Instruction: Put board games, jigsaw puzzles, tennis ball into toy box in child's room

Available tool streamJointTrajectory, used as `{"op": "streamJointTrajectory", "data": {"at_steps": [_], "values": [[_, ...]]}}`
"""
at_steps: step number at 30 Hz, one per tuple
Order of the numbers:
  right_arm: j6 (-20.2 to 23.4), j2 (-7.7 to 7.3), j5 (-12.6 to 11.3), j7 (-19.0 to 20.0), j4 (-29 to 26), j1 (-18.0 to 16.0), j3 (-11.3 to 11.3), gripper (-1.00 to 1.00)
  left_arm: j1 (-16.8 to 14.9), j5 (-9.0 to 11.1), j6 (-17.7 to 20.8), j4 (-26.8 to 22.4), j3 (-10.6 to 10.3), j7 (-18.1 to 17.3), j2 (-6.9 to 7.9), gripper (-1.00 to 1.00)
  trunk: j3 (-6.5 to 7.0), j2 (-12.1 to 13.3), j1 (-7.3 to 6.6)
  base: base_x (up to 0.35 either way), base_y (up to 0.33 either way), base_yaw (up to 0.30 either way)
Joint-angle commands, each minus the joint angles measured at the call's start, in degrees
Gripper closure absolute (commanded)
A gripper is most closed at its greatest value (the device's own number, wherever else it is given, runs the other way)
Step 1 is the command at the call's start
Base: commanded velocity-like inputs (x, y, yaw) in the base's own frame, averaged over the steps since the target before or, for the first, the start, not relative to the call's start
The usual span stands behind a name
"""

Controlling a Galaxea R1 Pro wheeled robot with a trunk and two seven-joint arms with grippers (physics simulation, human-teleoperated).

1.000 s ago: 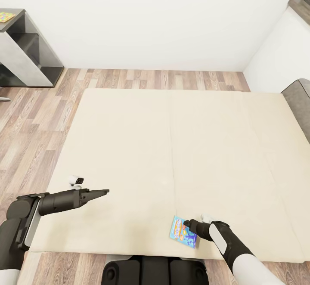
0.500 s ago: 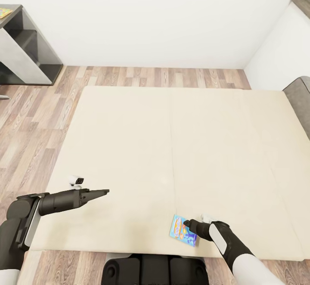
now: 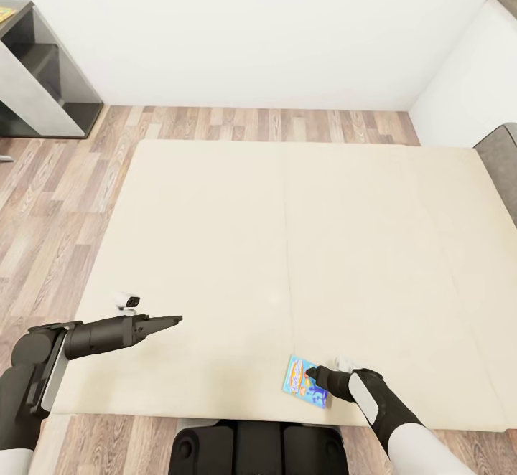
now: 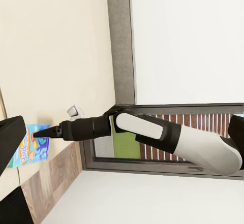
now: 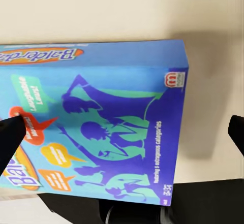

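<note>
1. Clearly early: the flat blue cartoon-covered board game box [image 3: 307, 382] lies on the cream mattress of the bed [image 3: 287, 245], near its front edge.
2. Right claw [image 3: 314, 374] reaches over it, fingers spread wide, nothing gripped.
3. Left claw [image 3: 171, 321] hovers empty, fingers wide open.
4. Boxing remains undone.

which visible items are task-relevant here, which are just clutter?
Task-relevant:
- flat blue board game box, on the mattress by the right gripper
- cream bed mattress
- dark grey table section

Just there:
- wood-plank floor
- white wall
- dark-framed window
- left gripper, holding nothing
</note>
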Motion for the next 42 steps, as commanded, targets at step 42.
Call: {"op": "streamJointTrajectory", "data": {"at_steps": [42], "values": [[1.47, -0.48, 0.02, 0.39, 0.44, -0.22, -0.62, -1.00, -0.23, 0.05, 0.60, -0.10, -0.01, -0.24, -0.86, -1.00, -0.09, -0.09, 0.03, 0.000, 0.000, 0.000]]}}
